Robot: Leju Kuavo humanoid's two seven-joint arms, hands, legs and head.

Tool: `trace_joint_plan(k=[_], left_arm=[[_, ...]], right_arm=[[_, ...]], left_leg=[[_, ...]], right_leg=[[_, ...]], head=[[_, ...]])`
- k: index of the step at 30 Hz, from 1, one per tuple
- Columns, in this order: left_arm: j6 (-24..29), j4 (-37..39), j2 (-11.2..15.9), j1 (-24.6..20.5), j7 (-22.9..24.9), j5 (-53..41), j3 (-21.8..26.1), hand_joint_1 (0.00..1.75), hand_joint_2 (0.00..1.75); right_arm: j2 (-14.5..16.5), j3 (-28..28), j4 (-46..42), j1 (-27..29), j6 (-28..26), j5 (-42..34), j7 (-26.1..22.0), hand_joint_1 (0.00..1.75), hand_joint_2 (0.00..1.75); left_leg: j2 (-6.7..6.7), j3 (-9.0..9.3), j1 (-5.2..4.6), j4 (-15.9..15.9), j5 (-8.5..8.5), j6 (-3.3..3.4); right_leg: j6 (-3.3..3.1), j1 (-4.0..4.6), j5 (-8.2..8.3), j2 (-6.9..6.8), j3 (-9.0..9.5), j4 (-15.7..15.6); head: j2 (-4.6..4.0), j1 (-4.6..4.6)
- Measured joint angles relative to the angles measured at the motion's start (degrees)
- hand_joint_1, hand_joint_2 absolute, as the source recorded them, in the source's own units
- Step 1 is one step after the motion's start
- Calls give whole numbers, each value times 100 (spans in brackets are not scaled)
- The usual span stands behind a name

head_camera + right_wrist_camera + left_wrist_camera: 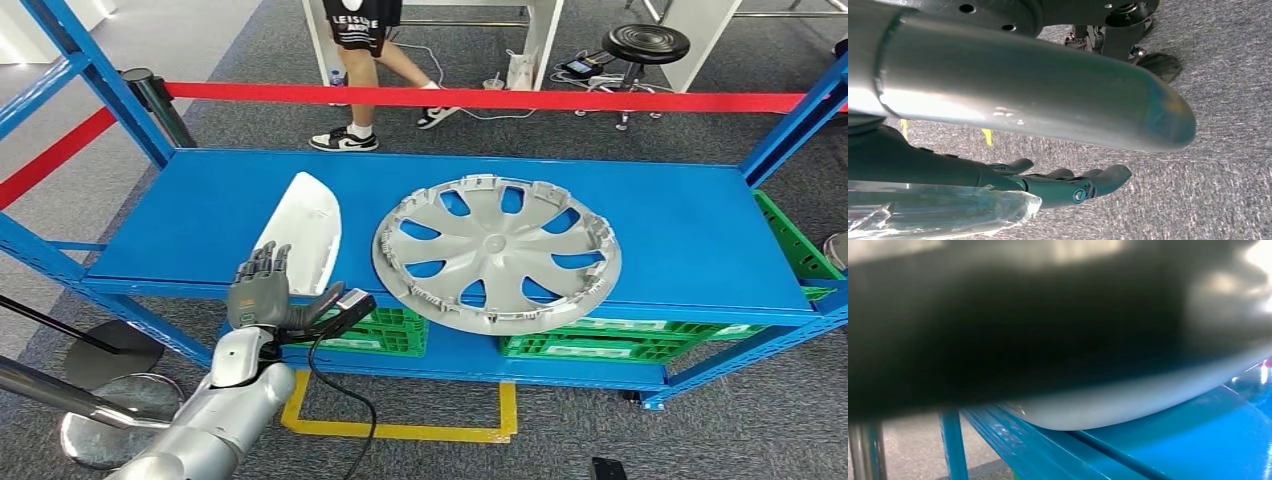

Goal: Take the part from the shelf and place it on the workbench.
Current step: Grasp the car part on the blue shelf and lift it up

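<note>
- Robot hand on the left is at the front edge of the blue shelf, fingers up against the near end of the white part. I cannot tell if it grips the part yet.
- White part lies flat on the shelf, just beside the grey wheel cover.
- It looks smooth and curved, so it could slip out and fall on the floor.
- Pulling it sideways could bump the wheel cover.
- Right robot hand hangs low over the carpet, fingers out, holding nothing.
- A person walks behind the shelf; a swing could get close.
</note>
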Motion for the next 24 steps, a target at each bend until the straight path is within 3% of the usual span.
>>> trace_joint_plan(k=[24], left_arm=[[430, 711, -93, -121, -177, 183, 146, 0, 175]], right_arm=[[-3, 8, 0, -13, 22, 225, 33, 0, 0]], left_leg=[[0, 0, 0, 0, 0, 0]], right_leg=[[0, 0, 0, 0, 1, 0]], head=[[0, 1]])
